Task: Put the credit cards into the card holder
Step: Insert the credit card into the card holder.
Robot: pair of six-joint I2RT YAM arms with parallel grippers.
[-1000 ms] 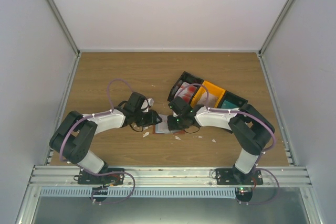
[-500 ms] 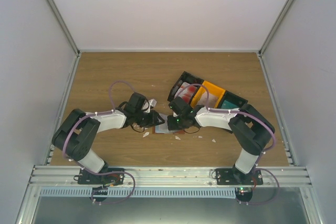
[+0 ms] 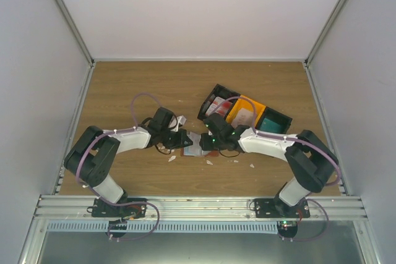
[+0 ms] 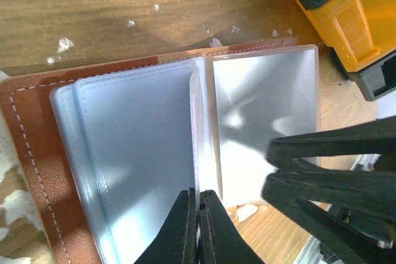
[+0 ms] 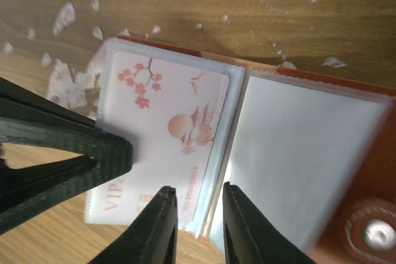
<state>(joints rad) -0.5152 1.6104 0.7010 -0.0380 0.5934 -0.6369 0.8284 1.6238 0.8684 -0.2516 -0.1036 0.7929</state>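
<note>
Over the last second my right arm swung its elbow outward, while its gripper (image 5: 199,222) stayed over the open wallet (image 3: 194,148) beside the bins (image 3: 252,100). Its fingers were slightly apart, astride the pocket holding the pink card (image 5: 170,131). My left gripper (image 4: 198,227) had just pinched shut on a clear page (image 4: 197,134), so I judged one card seated.

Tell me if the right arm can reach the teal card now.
Probably yes. The teal plastic card lies uncovered in the black plastic bin just beyond that arm's forearm; the open right claw would first have to leave the reddish-brown leather card holder.
</note>
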